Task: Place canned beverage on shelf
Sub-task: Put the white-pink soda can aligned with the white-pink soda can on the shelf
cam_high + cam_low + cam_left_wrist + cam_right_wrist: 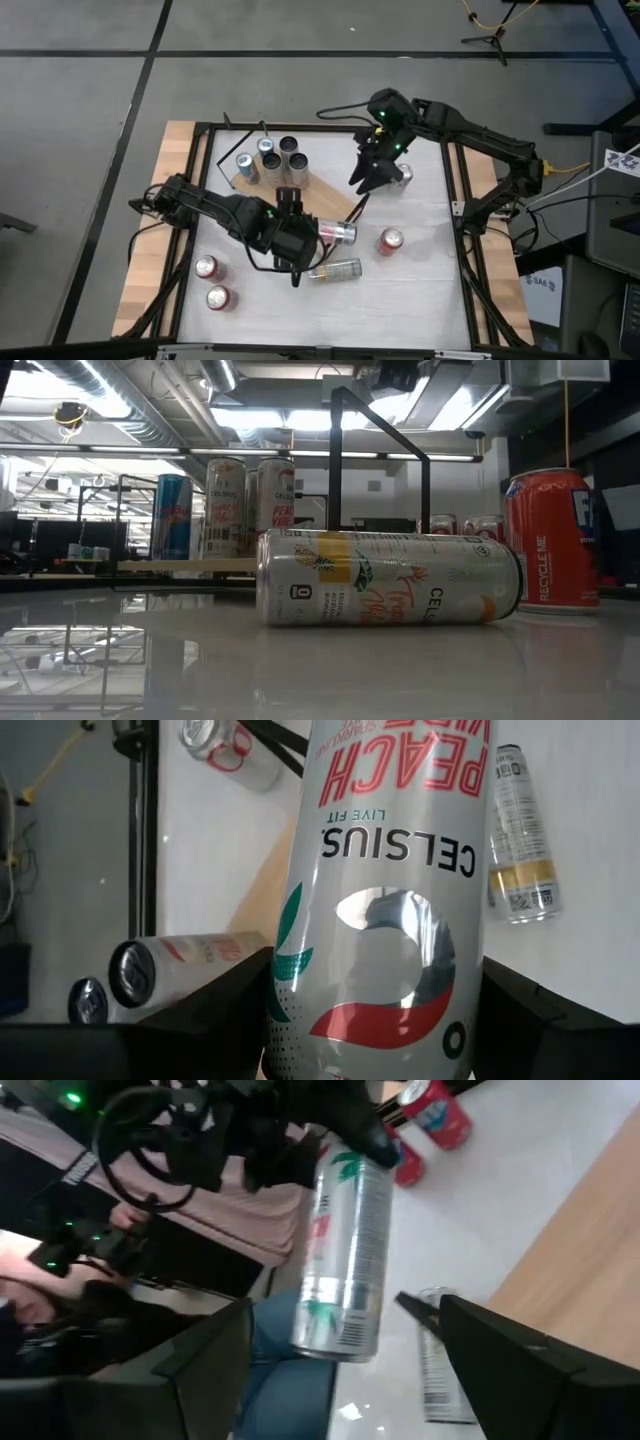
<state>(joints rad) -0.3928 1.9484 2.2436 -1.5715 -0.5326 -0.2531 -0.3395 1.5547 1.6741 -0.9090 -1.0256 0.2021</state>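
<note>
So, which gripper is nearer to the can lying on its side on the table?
The left. The left gripper, its jaws shut on a silver can, hovers high over the table near the lying can. The right gripper is farther away, toward the shelf side.

Your white desk (420, 290) carries the wooden shelf (330, 205) with five upright cans (275, 158) on it; directly on the desk: at least four cans (210, 282) upright, one pale can (335, 269) lying on its side.
</note>
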